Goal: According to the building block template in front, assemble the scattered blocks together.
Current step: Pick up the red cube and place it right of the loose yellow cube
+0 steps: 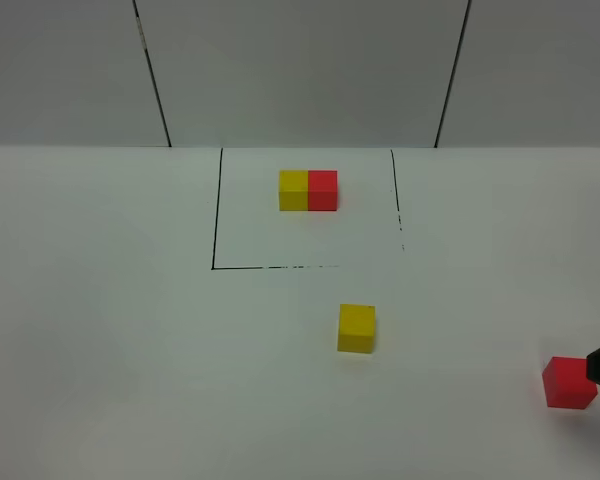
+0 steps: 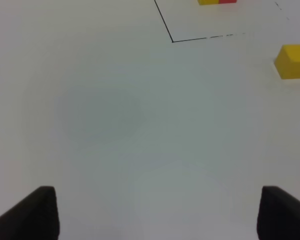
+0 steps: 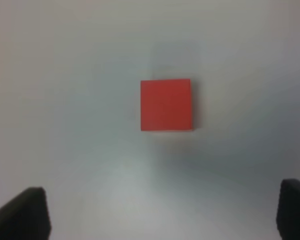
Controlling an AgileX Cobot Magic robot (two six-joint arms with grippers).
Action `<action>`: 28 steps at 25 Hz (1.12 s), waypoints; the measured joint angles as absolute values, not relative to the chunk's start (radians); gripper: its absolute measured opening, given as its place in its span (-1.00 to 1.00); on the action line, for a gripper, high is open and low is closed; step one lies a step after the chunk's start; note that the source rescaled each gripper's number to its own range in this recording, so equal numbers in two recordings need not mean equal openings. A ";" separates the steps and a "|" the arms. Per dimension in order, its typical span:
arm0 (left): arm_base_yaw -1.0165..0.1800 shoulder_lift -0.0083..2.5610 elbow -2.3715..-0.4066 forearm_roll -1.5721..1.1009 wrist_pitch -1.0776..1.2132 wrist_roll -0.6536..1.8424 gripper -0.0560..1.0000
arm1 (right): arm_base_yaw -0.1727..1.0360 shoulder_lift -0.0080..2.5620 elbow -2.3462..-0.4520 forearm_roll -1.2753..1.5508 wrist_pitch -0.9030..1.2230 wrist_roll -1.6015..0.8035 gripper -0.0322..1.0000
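The white counter point(image 1: 100, 350) looks smooth and matte, so I judge that a nudged block will skate across it rather than tip, and any push should be slow and square. On its far side a black outline point(image 1: 215, 215) frames the template pair point(image 1: 308, 190), a yellow cube on the left touching a red one on the right, faces flush. The two scattered blocks lie nearer and well apart. The yellow cube point(image 1: 357, 328) sits just on the near side of the outline, slightly right of centre, and the red cube point(image 1: 569, 382) sits far off to the right. Both appear to be rigid, light cubes and probably not fragile. Their flat parallel sides should give a sure pinch, best taken on two opposite vertical faces, centred, with the jaws square to the block so it does not twist. Each is a single even colour with crisp edges and dull faces, no marks that I can see, and the two look alike in size. The right gripper point(image 3: 157, 215) hangs just beside the red cube with its jaws spread wide and holding nothing, the block lying clear ahead of the fingertips. The left gripper point(image 2: 155, 215) is likewise wide open and empty above bare counter, well apart from the yellow cube.
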State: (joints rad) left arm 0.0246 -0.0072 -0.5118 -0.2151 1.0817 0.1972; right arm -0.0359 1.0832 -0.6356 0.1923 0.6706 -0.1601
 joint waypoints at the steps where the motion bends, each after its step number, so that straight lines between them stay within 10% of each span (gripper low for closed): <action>1: 0.025 -0.007 -0.512 -0.215 1.082 0.197 0.88 | -0.036 1.127 -0.664 0.192 0.682 -0.162 0.63; 28: 0.025 -0.007 -0.512 -0.215 1.082 0.197 0.88 | 0.078 1.785 -0.889 0.051 0.617 -0.137 0.63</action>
